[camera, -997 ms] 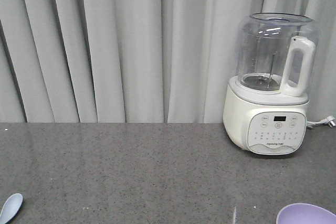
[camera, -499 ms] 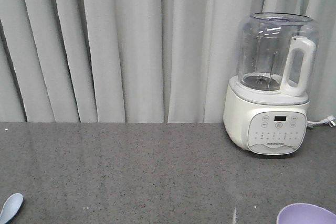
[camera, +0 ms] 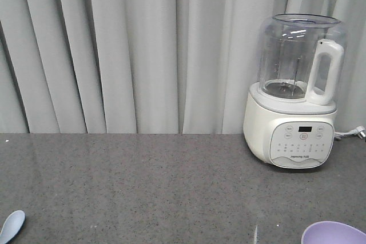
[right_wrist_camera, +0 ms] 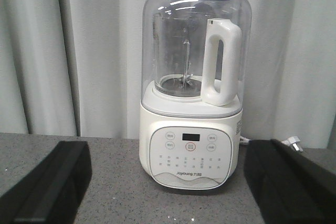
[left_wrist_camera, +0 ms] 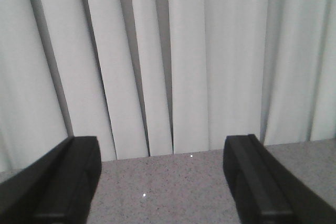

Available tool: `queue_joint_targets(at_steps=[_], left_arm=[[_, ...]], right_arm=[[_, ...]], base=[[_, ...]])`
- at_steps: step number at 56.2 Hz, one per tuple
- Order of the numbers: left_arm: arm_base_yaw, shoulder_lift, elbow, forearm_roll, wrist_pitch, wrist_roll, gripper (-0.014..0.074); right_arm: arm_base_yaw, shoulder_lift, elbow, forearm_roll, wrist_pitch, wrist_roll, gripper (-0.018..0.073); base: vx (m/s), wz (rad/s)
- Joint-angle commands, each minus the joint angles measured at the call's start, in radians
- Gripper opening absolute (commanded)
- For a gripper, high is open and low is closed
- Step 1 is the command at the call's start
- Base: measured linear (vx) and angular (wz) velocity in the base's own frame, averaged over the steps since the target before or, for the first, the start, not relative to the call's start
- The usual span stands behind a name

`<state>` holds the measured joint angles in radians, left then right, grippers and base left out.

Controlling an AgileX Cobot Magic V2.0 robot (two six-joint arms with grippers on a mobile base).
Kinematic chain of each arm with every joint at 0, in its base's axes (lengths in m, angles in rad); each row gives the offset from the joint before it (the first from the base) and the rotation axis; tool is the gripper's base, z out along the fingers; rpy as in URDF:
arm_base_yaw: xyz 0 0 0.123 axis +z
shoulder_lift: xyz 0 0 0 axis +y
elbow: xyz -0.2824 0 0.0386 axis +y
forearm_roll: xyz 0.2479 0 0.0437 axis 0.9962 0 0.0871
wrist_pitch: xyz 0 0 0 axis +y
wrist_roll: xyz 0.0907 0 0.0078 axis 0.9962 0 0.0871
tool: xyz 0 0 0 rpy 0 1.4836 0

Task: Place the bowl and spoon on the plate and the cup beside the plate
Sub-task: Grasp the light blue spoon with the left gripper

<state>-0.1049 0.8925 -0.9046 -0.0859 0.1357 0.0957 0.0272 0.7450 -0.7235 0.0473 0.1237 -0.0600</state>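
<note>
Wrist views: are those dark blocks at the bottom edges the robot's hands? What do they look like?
Yes. The left hand shows as two matte black, blocky fingers with flat faces and squared edges. The right hand has the same pair of plain black fingers. No arm parts show in any view.

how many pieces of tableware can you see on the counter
2. The spoon lies at the front view's lower left edge; the bowl is cut off at its lower right. More may sit out of frame; the wrist views show none.
</note>
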Motion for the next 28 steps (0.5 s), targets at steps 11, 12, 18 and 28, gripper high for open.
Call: queue_joint_targets(at_steps=[11,12,18,28], left_arm=[[0.001,0.08,-0.229,0.055,0.325,-0.008,0.0591],[0.001,0.101,-0.257,0.07,0.377,-0.016,0.0591],[0.009,0.257,-0.389,0.188,0.664,-0.096,0.0591],[0.032,0.491,-0.426,0.278,0.876,-0.135,0.059]], right_arm=[[-0.002,-0.001,-0.037,-0.004,-0.083,-0.011,0.0628],[-0.002,-0.001,-0.037,-0.004,-0.08,-0.011,0.0623],[-0.002,-0.001,-0.037,0.008,-0.056,-0.011,0.0585],[-0.002,-0.001,-0.037,0.007,0.0,-0.011,0.0561]], base=[[0.0,0.0],[0.0,0.0],[0.0,0.0],[0.0,0.0]])
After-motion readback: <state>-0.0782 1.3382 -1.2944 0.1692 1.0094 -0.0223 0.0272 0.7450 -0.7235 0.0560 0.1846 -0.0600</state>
